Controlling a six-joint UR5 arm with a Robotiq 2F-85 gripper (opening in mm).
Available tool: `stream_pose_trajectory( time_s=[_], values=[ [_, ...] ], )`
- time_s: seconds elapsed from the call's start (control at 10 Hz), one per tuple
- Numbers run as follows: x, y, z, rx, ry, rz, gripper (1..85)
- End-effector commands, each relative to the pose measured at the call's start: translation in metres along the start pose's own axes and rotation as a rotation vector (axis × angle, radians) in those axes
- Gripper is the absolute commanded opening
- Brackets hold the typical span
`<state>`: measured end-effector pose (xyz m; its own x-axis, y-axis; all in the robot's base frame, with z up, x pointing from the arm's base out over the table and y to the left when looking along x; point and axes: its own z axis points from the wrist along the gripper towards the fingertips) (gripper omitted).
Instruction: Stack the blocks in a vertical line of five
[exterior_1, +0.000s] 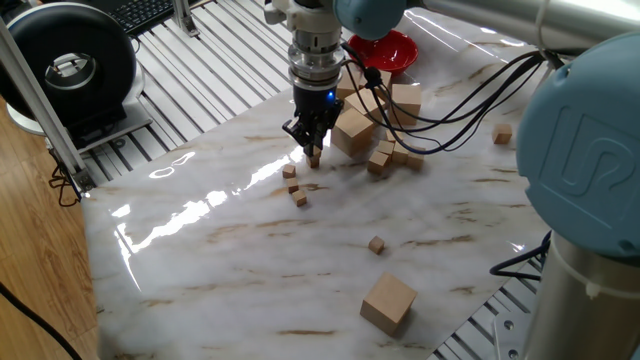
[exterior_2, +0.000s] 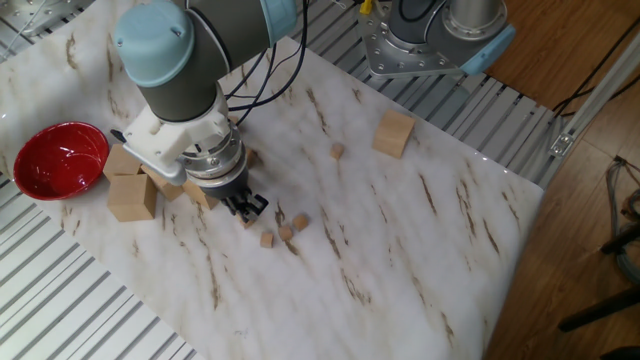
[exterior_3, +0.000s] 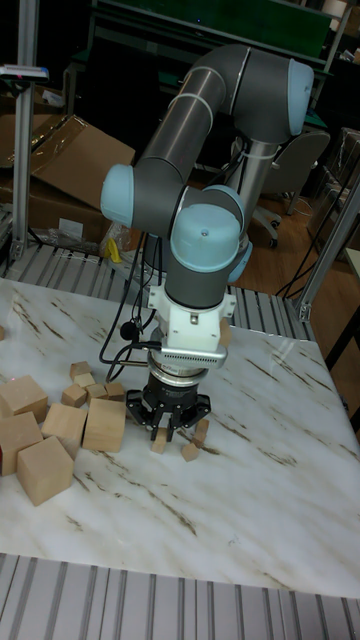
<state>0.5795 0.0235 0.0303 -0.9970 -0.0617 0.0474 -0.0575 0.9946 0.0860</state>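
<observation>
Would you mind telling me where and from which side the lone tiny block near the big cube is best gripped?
Grip the tiny block on two opposite flat side faces, coming straight down from above. It sits flat on the table, apart from the big cube, so both sides look free for the fingers.

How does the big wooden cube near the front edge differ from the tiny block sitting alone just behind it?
The big cube is several times larger than the tiny block. The big cube sits nearer the table edge; the tiny block lies further in, toward the tool. Both are plain light wood, resting on the marble, untouched.
</observation>
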Motion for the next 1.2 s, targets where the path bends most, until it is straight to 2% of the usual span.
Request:
stream_pose_trajectory(
  time_s=[0.0,0.6,1.1],
  values=[
    [0.0013,0.0023,-0.0015,-0.015,0.006,-0.012,26.0],
    [0.0017,0.0019,-0.0011,-0.015,0.006,-0.02,26.0],
    [0.0004,-0.0026,-0.001,0.002,0.001,-0.028,26.0]
  ],
)
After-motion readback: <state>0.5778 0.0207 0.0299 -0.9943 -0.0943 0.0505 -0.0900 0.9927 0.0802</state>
